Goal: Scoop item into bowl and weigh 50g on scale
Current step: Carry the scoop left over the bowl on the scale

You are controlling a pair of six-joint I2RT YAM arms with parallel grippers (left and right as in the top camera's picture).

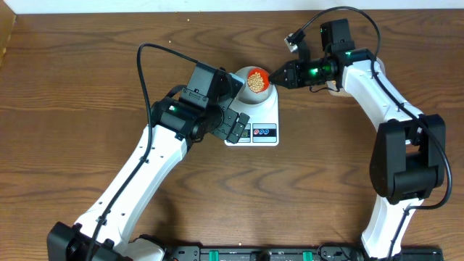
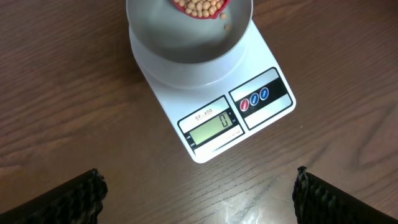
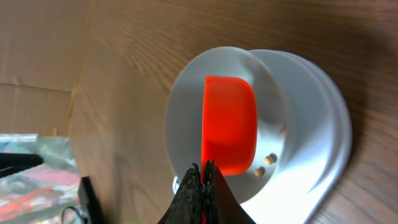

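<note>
The white scale [image 1: 259, 119] stands mid-table with the pale bowl [image 1: 243, 88] on it. My right gripper [image 1: 279, 75] is shut on the handle of a red scoop [image 1: 257, 79] full of tan beans [image 1: 257, 81], held over the bowl. In the right wrist view the scoop [image 3: 229, 124] is tilted over the bowl [image 3: 186, 112] and two beans [image 3: 265, 164] lie in the bowl. In the left wrist view the scale [image 2: 245, 118] display reads 0 and the bowl [image 2: 186, 50] sits at the top with the scoop's beans [image 2: 200, 6]. My left gripper [image 2: 198, 199] is open and empty, near the scale's display end.
The wooden table [image 1: 87, 87] surrounds the scale. A pale wall strip runs along the far edge. A black rail lies along the table's front edge [image 1: 254, 254].
</note>
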